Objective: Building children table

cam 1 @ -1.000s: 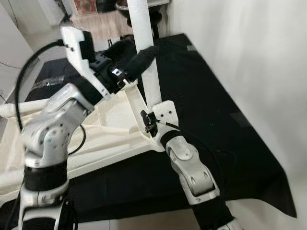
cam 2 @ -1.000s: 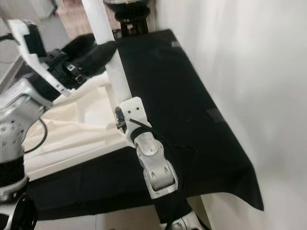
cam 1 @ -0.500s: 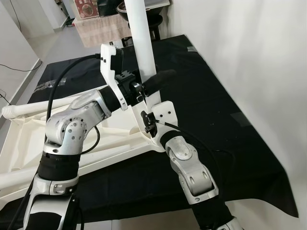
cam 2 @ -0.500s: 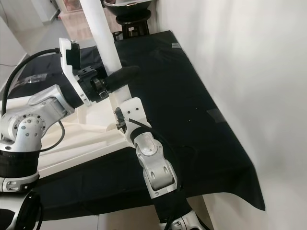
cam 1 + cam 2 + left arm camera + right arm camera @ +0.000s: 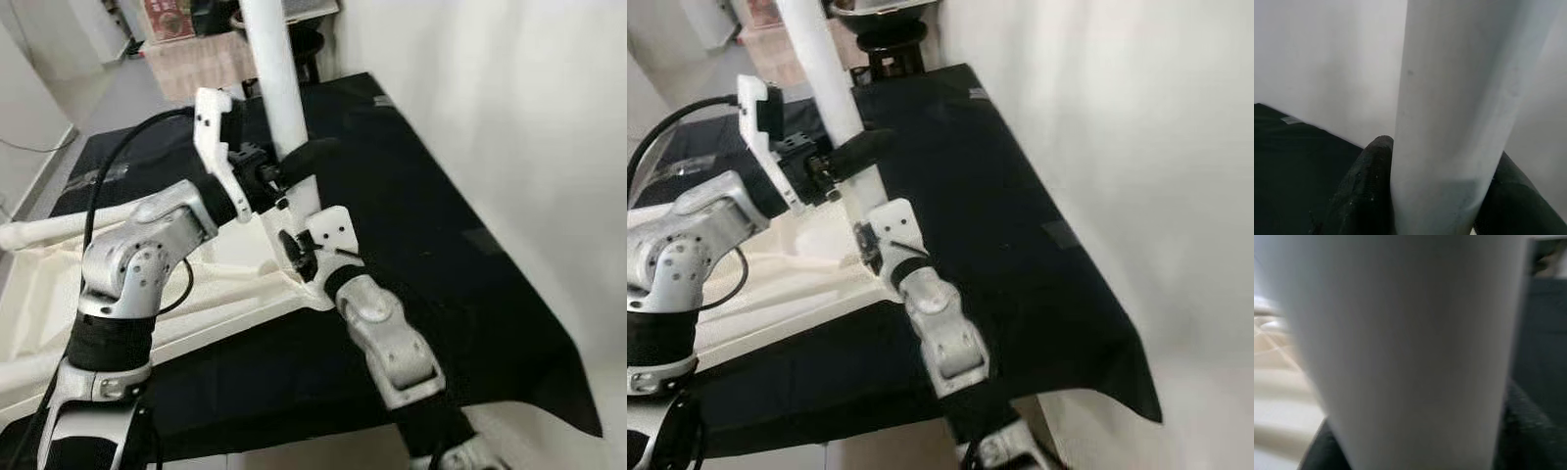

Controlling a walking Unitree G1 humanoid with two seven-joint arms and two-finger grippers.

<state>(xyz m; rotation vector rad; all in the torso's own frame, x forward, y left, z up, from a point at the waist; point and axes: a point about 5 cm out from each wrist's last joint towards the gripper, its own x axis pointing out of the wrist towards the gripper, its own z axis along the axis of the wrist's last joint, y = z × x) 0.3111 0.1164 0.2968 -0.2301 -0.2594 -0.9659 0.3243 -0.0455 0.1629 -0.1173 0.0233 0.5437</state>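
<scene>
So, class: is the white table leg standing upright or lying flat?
Upright, leaning slightly. The leg rises from the corner of the overturned tabletop, with the left gripper and right gripper closed around it.

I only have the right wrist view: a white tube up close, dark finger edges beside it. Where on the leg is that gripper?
Observer: The right gripper holds the table leg low, near the tabletop's corner.
Operator: Is the left helping?
Observer: Yes. The left gripper clamps the same leg higher up, one black finger on each side.
Operator: What's underneath?
Observer: The tabletop lies upside down on a black cloth, with another leg lying flat at its far left.
</scene>
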